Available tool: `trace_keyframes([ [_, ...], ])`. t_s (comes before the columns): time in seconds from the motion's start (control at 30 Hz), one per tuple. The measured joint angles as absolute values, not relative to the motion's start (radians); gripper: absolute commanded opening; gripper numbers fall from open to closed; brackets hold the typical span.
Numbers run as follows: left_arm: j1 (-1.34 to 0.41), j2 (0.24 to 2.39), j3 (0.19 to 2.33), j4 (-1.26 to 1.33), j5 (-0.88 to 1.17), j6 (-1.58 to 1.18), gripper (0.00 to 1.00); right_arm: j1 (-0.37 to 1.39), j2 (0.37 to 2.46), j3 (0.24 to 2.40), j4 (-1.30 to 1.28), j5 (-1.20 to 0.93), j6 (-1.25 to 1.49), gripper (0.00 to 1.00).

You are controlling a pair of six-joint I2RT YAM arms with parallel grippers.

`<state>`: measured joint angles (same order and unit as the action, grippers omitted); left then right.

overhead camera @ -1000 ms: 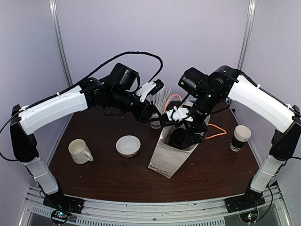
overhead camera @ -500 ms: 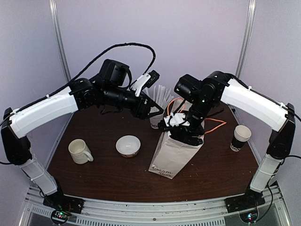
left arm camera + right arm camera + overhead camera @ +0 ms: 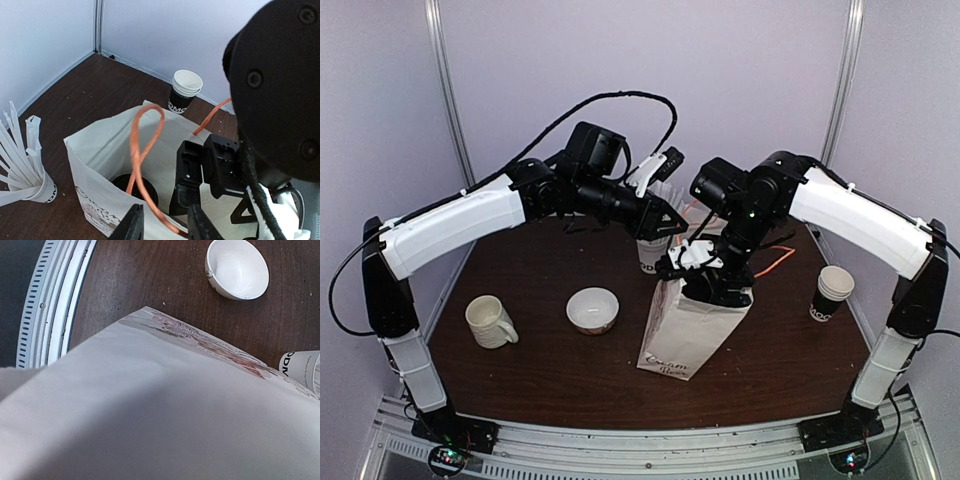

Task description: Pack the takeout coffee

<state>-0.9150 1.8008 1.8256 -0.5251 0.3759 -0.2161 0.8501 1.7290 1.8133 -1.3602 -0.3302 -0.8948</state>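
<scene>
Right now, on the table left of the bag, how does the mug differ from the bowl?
The mug is taller and has a handle; the bowl is low, wide and has none. The mug looks cream, the bowl whiter. The mug stands farther left, the bowl nearer the paper bag. Both sit upright on the brown table.

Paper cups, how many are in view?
At least 4: a stack of nested cups, white over black, near the right edge, a white cup holding sticks behind the bag, a lidded cup inside the bag. More may be hidden.

White bag (image 3: pixel 685 330) w/ orange handles (image 3: pixel 150 107); black coffee lid (image 3: pixel 121 183); brown table (image 3: pixel 550 370); white bowl (image 3: pixel 592 308).
</scene>
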Motion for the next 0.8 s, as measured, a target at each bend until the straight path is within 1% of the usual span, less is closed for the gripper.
trace_keyframes([
  [0.13,-0.909,1.801,1.827,-0.525,0.383,-0.233,0.02,0.85,1.729,1.821,-1.364,-0.323,-0.896,0.99],
  [0.17,-0.908,1.801,1.827,-0.524,0.382,-0.238,0.0,0.85,1.729,1.83,-1.366,-0.319,-0.896,0.99],
  [0.33,-0.902,1.797,1.815,-0.514,0.359,-0.246,0.0,0.85,1.726,1.917,-1.379,-0.296,-0.906,1.0],
  [0.6,-0.896,1.758,1.738,-0.488,0.299,-0.271,0.0,0.825,1.717,2.127,-1.397,-0.256,-0.918,0.99],
  [0.63,-0.896,1.743,1.718,-0.483,0.288,-0.276,0.04,0.82,1.715,2.14,-1.402,-0.253,-0.92,0.99],
  [0.67,-0.896,1.731,1.704,-0.48,0.281,-0.279,0.14,0.814,1.713,2.152,-1.407,-0.253,-0.921,1.0],
  [0.73,-0.896,1.708,1.684,-0.474,0.268,-0.28,0.29,0.801,1.713,2.174,-1.419,-0.253,-0.923,0.99],
  [0.77,-0.896,1.697,1.674,-0.471,0.265,-0.28,0.35,0.791,1.713,2.188,-1.426,-0.257,-0.925,0.99],
  [0.8,-0.896,1.683,1.667,-0.472,0.262,-0.283,0.38,0.778,1.713,2.208,-1.435,-0.266,-0.924,0.99],
])
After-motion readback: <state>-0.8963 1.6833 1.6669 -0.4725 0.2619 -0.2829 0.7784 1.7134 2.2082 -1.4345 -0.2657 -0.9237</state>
